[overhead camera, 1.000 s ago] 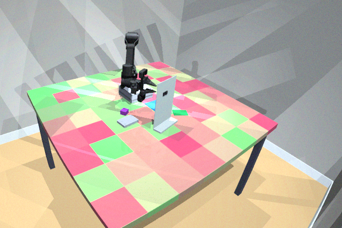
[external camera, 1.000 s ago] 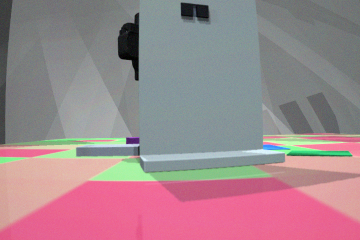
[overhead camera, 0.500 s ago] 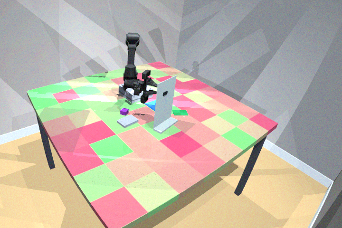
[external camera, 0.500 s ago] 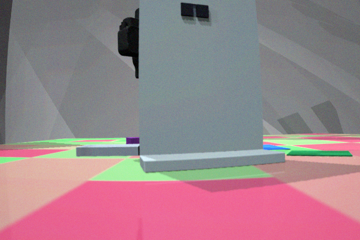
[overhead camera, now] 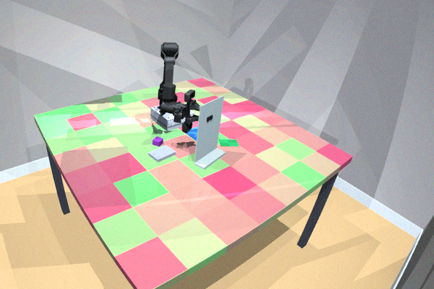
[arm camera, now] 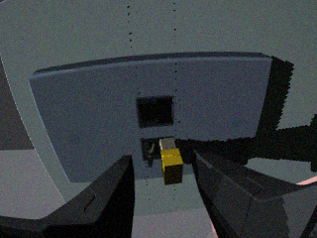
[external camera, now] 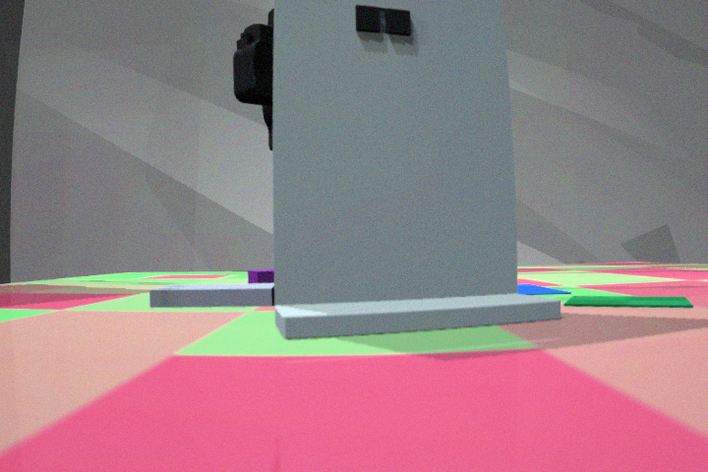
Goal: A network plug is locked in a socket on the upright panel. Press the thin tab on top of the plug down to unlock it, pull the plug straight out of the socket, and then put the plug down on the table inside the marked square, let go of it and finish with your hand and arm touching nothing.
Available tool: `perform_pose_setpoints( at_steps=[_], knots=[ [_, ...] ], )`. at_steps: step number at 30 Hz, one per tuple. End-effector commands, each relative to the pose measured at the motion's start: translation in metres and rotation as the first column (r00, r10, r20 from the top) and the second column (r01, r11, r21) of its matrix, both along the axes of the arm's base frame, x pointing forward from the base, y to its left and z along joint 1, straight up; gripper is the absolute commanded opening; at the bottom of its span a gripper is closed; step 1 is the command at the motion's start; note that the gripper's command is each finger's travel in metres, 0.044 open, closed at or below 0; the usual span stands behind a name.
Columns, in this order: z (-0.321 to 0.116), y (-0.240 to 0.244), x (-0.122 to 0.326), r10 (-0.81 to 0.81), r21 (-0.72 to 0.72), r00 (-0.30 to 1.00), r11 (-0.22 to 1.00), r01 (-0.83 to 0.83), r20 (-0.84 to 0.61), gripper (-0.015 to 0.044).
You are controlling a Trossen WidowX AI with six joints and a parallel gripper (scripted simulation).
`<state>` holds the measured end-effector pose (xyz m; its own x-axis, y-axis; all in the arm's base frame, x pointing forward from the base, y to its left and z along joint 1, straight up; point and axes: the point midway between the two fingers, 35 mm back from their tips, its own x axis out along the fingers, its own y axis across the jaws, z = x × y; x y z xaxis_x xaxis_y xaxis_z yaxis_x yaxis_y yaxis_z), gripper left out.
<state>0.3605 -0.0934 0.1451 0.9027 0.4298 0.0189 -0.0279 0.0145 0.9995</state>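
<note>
The yellow plug (arm camera: pixel 172 168) sits in the lower opening of the blue-grey socket plate (arm camera: pixel 89 109) in the wrist view. A thin pale piece (arm camera: pixel 151 150), seemingly its tab, is just left of it. My gripper (overhead camera: pixel 198 112) (arm camera: pixel 162 161) is partly open. Its fingertips are on either side of the plug, with visible gaps, and it holds nothing. The upright panel (overhead camera: pixel 208 136) (external camera: pixel 393 166) hides the plug and fingertips in the top and exterior views. A flat blue patch (overhead camera: pixel 192 133) (external camera: pixel 539 289), seemingly the marked square, lies partly hidden behind the panel.
An empty dark opening (arm camera: pixel 155 111) is beside the plug's opening. A purple cube (overhead camera: pixel 157 141) (external camera: pixel 260 275) and a grey slab (overhead camera: pixel 161 153) (external camera: pixel 209 296) lie on one side of the panel. A flat green piece (overhead camera: pixel 228 142) (external camera: pixel 627 301) lies on the other side.
</note>
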Motion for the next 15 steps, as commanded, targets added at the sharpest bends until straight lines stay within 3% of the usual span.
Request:
perform_pose_setpoints(
  at_steps=[1,15],
  knots=[
    [-0.0017,0.0001,0.0027,-0.003,0.001,1.0,1.0,0.003,-0.004,0.0077],
    [-0.0017,0.0001,0.0027,-0.003,0.001,1.0,1.0,0.003,-0.004,0.0]
  ],
)
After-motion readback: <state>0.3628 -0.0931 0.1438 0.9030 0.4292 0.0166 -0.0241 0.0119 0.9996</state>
